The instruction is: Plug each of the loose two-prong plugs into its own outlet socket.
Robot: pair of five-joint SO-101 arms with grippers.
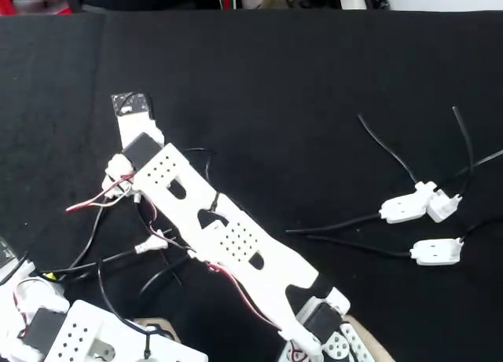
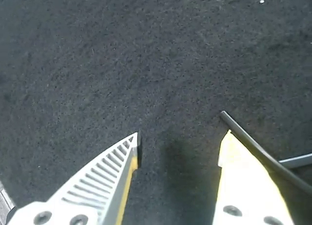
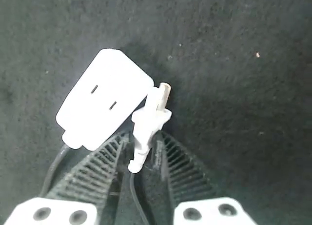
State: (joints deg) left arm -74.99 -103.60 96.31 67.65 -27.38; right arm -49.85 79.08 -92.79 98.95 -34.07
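Right gripper [image 3: 142, 141]: jaws are gripping the white plug [image 3: 150, 118] by its body, prongs pointing ahead of the tips. Outlet socket [image 3: 103, 94]: lying just beside the plug, to one side of the jaws, slots showing (prongs probably need squaring to them before pressing). Left gripper [image 2: 181, 135]: jaws are standing open, empty.
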